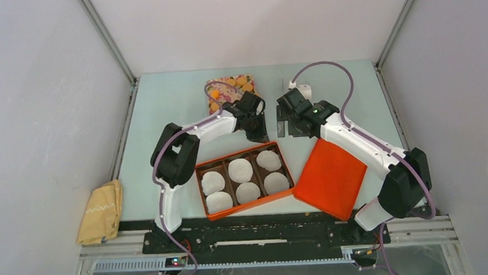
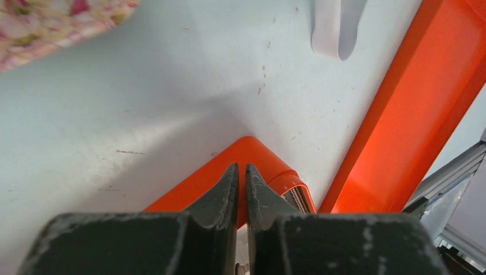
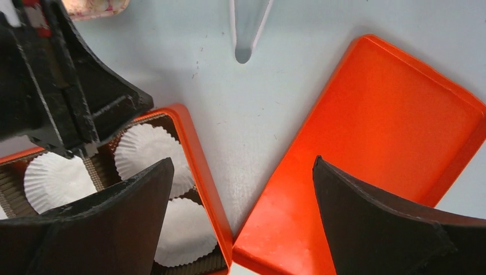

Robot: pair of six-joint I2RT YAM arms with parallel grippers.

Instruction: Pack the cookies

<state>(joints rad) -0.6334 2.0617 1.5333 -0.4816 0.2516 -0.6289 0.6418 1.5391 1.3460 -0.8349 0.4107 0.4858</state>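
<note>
Orange-tan cookies [image 1: 245, 82] lie on a floral plate [image 1: 226, 88] at the back of the table; no black cookies show. An orange box [image 1: 201, 177] holds six white fluted paper cups [image 1: 240, 170], all empty. My left gripper [image 1: 258, 134] is shut with nothing seen between its tips, just above the box's far right corner [image 2: 252, 150]; it also shows in the left wrist view [image 2: 241, 169] and the right wrist view [image 3: 73, 150]. My right gripper [image 1: 287, 126] is open and empty, hovering [image 3: 242, 162] over the gap between the box wall [image 3: 198, 154] and the orange lid [image 3: 390, 126].
The orange lid [image 1: 330, 177] lies flat to the right of the box. A small white object [image 1: 302, 87] sits behind my right gripper. A yellow cloth [image 1: 100, 211] lies at the near left edge. Grey walls enclose the table.
</note>
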